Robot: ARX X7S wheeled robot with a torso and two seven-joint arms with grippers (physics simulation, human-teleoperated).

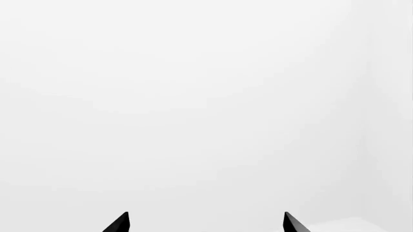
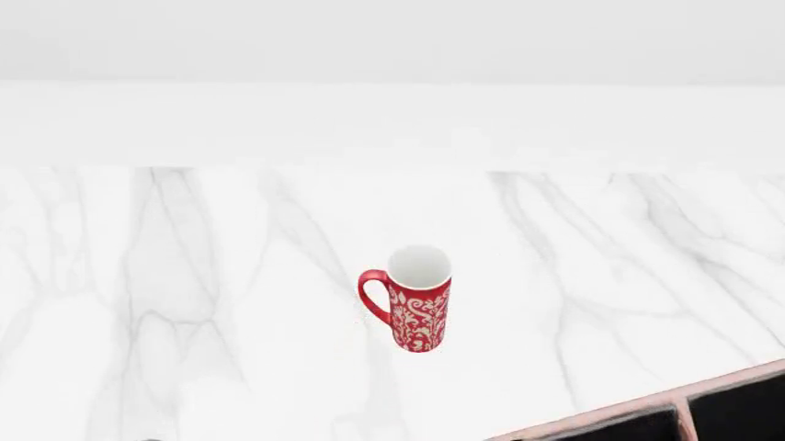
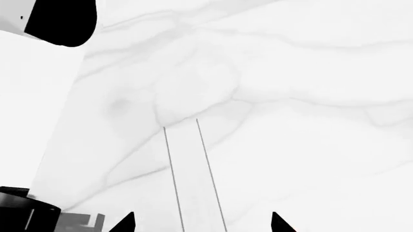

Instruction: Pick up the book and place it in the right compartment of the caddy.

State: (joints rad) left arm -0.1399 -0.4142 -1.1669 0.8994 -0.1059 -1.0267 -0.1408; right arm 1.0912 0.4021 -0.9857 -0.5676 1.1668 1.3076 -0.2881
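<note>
The book is in view only in the right wrist view, edge-on. Only a corner of the caddy [image 2: 689, 390] shows, at the head view's lower right: a pale pinkish rim and a divider over black interior. Neither gripper appears in the head view. In the left wrist view, my left gripper [image 1: 206, 223] is open, its two black fingertips [image 1: 119, 223] wide apart over a plain white surface, with nothing between them. In the right wrist view, my right gripper [image 3: 203, 223] is also open and empty above white marble.
A tall red patterned mug [image 2: 417, 312] stands upright in the middle of the marble counter [image 2: 184, 276], handle to the left. The book, a narrow pale strip edged by two thin lines [image 3: 193, 179], runs between the right fingertips. Black-and-white robot parts [image 3: 51, 19] sit at that view's edge.
</note>
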